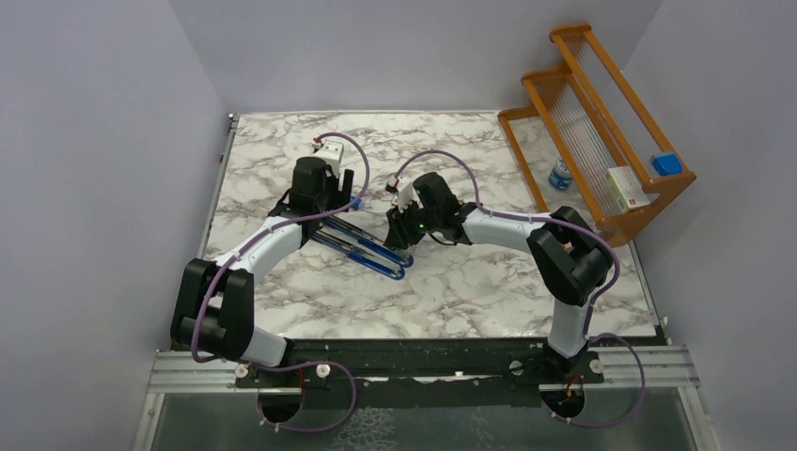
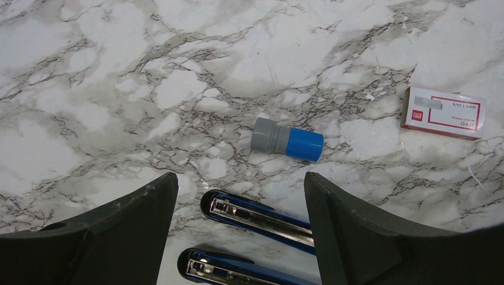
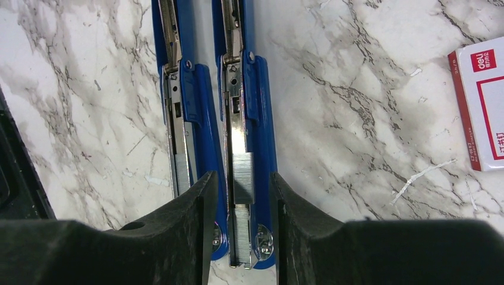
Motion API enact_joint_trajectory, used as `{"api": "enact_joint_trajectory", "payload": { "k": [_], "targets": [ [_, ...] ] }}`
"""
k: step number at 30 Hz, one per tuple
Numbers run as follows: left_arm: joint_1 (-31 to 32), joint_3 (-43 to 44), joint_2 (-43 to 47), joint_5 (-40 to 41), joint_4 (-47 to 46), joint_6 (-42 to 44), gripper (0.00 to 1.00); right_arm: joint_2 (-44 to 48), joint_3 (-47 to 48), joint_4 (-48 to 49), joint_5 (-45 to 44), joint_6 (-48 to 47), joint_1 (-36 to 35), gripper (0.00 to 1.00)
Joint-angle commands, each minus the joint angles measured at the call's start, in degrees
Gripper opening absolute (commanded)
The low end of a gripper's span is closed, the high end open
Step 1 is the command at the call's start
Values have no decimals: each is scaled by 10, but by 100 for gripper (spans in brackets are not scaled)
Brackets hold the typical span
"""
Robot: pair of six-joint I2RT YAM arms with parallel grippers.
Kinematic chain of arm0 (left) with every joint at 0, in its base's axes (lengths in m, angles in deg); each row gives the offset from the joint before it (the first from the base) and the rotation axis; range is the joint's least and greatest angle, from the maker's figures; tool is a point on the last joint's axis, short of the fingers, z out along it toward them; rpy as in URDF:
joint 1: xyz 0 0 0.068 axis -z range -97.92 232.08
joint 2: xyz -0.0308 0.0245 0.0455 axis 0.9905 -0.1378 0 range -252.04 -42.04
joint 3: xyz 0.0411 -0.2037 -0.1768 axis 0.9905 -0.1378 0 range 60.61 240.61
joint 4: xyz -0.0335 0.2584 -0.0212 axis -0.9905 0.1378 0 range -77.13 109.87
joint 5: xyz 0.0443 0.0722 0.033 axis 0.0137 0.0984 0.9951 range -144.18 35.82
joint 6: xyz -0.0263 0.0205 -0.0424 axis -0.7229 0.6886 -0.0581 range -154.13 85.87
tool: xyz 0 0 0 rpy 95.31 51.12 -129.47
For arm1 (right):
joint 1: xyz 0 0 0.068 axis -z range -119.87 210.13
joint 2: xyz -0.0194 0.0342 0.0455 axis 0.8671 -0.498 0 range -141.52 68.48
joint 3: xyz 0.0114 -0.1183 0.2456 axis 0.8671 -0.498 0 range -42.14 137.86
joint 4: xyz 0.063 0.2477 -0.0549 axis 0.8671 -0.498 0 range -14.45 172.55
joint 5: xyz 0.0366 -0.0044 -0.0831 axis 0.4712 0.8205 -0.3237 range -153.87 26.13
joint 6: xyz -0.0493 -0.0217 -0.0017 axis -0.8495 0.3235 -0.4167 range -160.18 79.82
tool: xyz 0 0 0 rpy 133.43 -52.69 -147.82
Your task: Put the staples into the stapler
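Plainly, "deli" on staples box [image 3: 480, 107].

From above, the left arm [image 1: 282, 235] and right arm [image 1: 489, 225] cover only small parts of the two staplers. In the right wrist view the two staplers run off the top edge. The staples box [image 3: 484, 107] right of them is cut by the frame. Whether the right gripper [image 3: 242, 181] actually presses a stapler cannot be told.
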Motion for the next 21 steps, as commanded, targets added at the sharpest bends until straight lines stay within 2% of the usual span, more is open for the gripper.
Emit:
{"api": "enact_joint_trajectory", "payload": {
  "k": [1, 21],
  "targets": [
    [-4, -5, 19, -9, -16, -3, 81, 4, 2, -11, -10, 0, -3, 38],
    [-4, -5, 19, -9, -15, -2, 81, -9, 7, -25, 1, -5, -4, 33]
  ]
}}
